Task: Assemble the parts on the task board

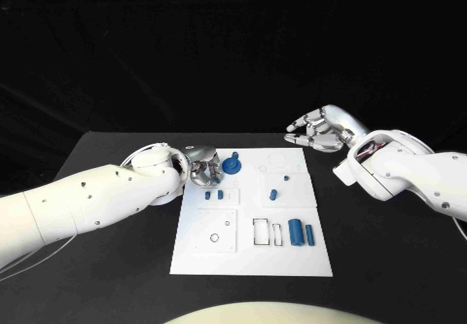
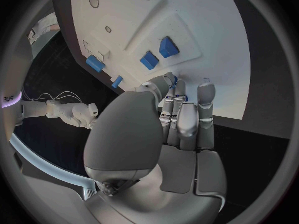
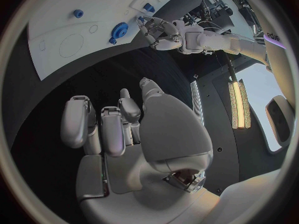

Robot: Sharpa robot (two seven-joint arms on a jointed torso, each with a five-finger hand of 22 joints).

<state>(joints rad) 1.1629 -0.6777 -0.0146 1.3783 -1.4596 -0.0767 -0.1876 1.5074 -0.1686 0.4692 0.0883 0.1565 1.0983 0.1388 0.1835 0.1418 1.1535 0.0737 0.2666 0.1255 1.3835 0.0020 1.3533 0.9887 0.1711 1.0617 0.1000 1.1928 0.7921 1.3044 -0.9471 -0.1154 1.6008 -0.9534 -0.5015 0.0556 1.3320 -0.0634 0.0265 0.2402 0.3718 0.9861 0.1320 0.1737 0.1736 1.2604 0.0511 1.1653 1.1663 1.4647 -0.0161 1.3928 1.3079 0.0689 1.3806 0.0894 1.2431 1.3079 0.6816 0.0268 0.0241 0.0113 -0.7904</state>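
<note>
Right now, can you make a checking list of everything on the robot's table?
Surface: black table, task board in the middle.
Job's things: blue gear-like part at the far left of the board; small blue parts mid-board; two blue cylinders on the near right.
Clutter: nothing seen.
Hands: left hand beside the gear-like part, contact unclear; right hand beyond the board's far right corner, holding nothing.
Cables: thin white cable at the left wrist.
Surroundings: dark backdrop.

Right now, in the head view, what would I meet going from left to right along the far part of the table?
Left hand → blue gear-like part on the task board → small blue peg → right hand, held above the table's far edge.
</note>
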